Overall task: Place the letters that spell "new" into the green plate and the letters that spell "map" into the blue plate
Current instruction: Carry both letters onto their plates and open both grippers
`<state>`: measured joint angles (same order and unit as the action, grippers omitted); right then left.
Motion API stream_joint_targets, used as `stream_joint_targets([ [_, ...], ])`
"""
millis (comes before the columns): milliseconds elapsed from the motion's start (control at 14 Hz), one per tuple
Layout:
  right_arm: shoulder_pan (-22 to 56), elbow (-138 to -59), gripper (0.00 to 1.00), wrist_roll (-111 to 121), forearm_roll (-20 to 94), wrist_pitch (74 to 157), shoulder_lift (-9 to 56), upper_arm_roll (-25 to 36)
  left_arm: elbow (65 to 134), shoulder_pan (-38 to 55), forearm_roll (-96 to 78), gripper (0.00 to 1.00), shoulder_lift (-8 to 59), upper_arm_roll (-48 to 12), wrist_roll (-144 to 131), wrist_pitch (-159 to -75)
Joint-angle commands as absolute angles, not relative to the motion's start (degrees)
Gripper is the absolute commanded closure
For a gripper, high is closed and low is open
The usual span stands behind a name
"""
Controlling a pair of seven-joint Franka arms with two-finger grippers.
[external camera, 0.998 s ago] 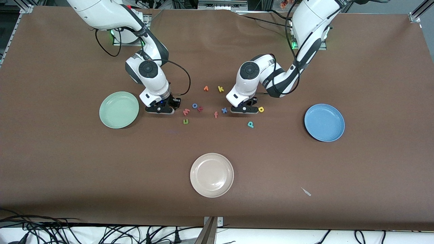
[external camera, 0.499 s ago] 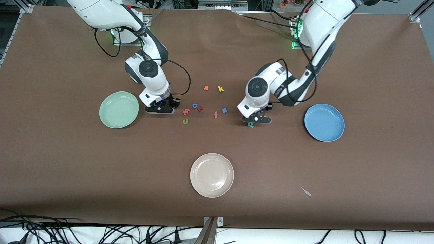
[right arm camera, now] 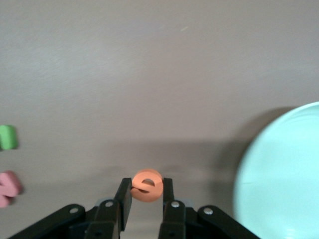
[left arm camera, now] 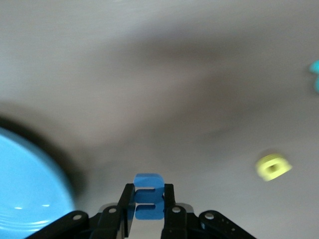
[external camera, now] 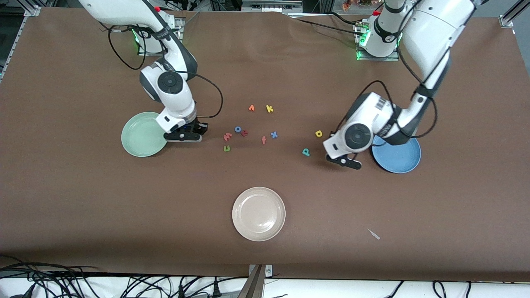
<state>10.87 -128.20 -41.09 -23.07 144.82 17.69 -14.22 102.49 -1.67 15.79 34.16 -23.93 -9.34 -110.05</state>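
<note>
Within the last second both arms had carried their picks off the letter cluster. The left gripper stood clamped on the blue m just beside the blue plate, and the right gripper, clamped on the round orange e, reached the green plate, so two drops looked imminent.

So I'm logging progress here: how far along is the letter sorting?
Nothing is plated yet. Right gripper holds the orange e beside the green plate; left gripper holds the blue m near the blue plate. The n, w, a, p and several others remain.
</note>
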Motion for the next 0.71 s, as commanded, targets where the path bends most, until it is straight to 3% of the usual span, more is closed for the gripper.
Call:
stream_joint_targets([
  [0,6.4,-132.6,0.8,-32.4,-23.2,141.9,11.1,-13.8,101.3,-7.2,14.4,0.96,33.1,-24.5,3.6,-107.0],
  [143,0.1,-136.3,0.8,-23.8,-23.2,142.6,8.5,-13.8,101.3,-10.8,14.5,0.96,33.2,-24.4,12.2,-106.8],
  [356,-3.1,-143.5,0.75,-22.2,-23.2,148.5,5.7,-13.8,101.4,-14.8,15.1,0.94,34.3,-24.2,22.4,-106.8],
  [428,-3.7,-145.4,0.54,-22.3,-23.2,150.9,5.3,-13.8,101.4,-16.1,15.2,0.88,34.7,-24.1,24.9,-106.8],
  [499,-4.0,-146.0,0.49,-22.4,-23.2,151.3,4.9,-13.8,101.4,-16.6,15.4,0.63,35.2,-24.0,26.3,-106.8],
  [570,-4.0,-146.0,0.49,-22.8,-23.2,151.3,4.8,-13.9,101.5,-16.7,15.4,0.15,35.2,-24.0,26.4,-106.8],
  [642,-3.9,-146.0,0.49,-23.6,-23.1,151.3,4.8,-14.0,101.4,-16.8,14.4,0.0,35.0,-24.1,24.9,-106.8],
])
